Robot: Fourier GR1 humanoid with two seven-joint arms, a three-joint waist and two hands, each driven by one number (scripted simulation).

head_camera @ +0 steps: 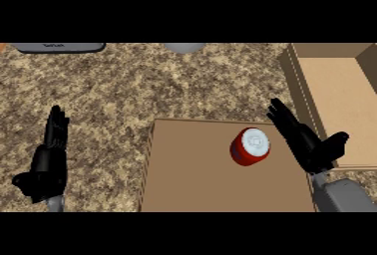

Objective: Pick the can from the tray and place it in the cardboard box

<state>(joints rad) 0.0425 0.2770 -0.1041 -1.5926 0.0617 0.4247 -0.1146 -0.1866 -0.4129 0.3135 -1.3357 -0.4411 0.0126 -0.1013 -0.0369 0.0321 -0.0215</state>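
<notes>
The counter (147, 84), a speckled stone-look surface, carries everything in view. The largest item on it is the tray (199, 184), a flat brown rectangle reaching the counter's near edge, right of centre. Next in size is the cardboard box (331, 84), open-topped, standing at the counter's right edge and running toward the far right corner; its interior shows nothing inside, though its right part is cut off by the view. The right hand (305, 142) is over the tray's right edge, fingers straight and spread, thumb held apart, holding nothing; it sits just beside the can and is not seen to touch it. The left hand (46, 167) rests open near the counter's near left edge, fingers up, well apart from the tray. The can (249, 146), red-bodied with a pale top, stands on the tray's far right part, between the tray's centre and the right hand. Judged step: the approach to the grasp, pick not yet made. The next move would call for bringing the right hand against the can and curling fingers and thumb round its body before lifting it toward the box on the right. A grey object (59, 47) at the far edge, left, bears a small marking, too small to read. A pale rounded object (184, 47) also sits at the far edge. No label is legible on the can.
</notes>
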